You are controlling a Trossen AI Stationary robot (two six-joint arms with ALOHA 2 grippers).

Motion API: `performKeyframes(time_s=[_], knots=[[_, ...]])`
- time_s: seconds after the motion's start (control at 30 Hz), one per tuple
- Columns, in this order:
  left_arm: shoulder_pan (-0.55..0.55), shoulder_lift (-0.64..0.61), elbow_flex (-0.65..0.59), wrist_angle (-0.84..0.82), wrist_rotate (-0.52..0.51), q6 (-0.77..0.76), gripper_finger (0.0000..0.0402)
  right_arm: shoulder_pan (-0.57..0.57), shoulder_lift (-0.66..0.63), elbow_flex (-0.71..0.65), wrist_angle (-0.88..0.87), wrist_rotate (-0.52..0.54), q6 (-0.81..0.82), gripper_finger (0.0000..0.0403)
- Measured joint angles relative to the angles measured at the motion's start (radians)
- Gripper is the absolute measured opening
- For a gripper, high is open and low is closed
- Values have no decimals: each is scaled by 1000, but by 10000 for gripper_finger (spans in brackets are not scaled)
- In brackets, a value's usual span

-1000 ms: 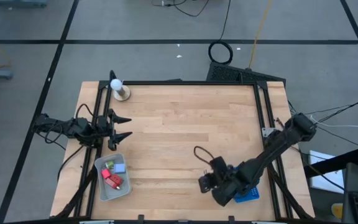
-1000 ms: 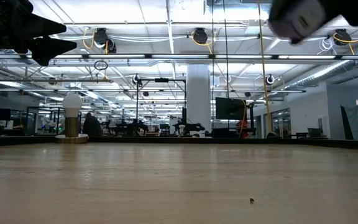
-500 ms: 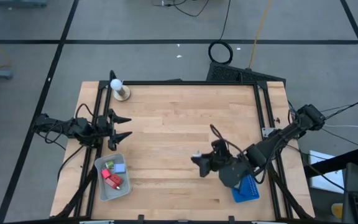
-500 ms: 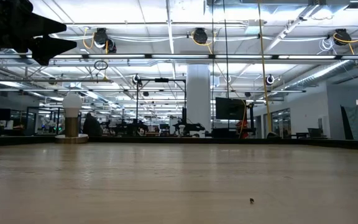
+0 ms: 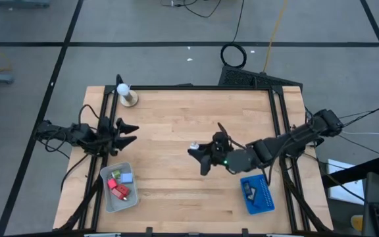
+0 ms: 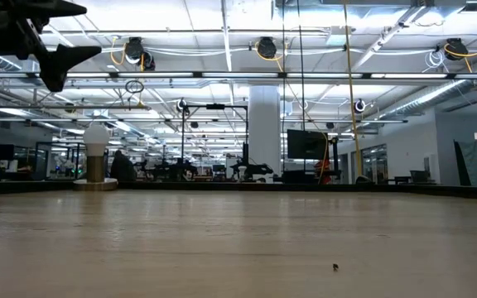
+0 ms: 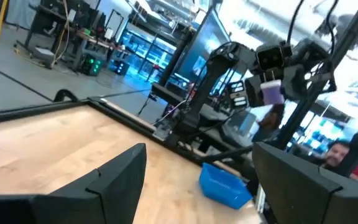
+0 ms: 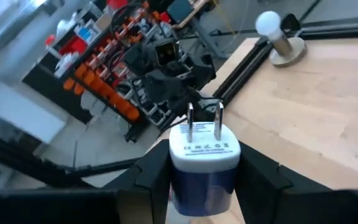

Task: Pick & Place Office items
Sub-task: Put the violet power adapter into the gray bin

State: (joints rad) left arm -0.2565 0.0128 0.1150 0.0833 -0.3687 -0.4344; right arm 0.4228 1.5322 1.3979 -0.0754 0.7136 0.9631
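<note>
One right claw [image 8: 204, 171] clamped on plug adapter [image 8: 204, 163], left claw [image 5: 129, 133] open

Wooden worktop [image 5: 176, 125] bordered by a black frame [image 5: 196, 87]. Grey tray [image 5: 105, 199] near the front left corner; blue tray [image 5: 266, 203] near the front right corner, also seen in the left wrist view [image 7: 225, 185]. White ball on a metal base [image 5: 125, 93] stands upright at the rear left corner, just inside the frame. Beyond the rear edge, a coiled black cable [image 5: 233, 55] lies on the grey floor [image 5: 143, 59], which is crossed by dark lines.
</note>
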Motion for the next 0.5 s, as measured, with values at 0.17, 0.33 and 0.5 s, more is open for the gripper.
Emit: performKeyframes(time_s=[0.17,0.33,0.5], knots=[[0,0,0,17,-30,-68,294,-42,0,0,1,-71,-116,128],[0,0,0,19,-135,-110,294,-69,0,0,-5,-97,-191,128],[0,1,0,-8,-92,-112,294,-95,0,0,-4,-148,-231,128]])
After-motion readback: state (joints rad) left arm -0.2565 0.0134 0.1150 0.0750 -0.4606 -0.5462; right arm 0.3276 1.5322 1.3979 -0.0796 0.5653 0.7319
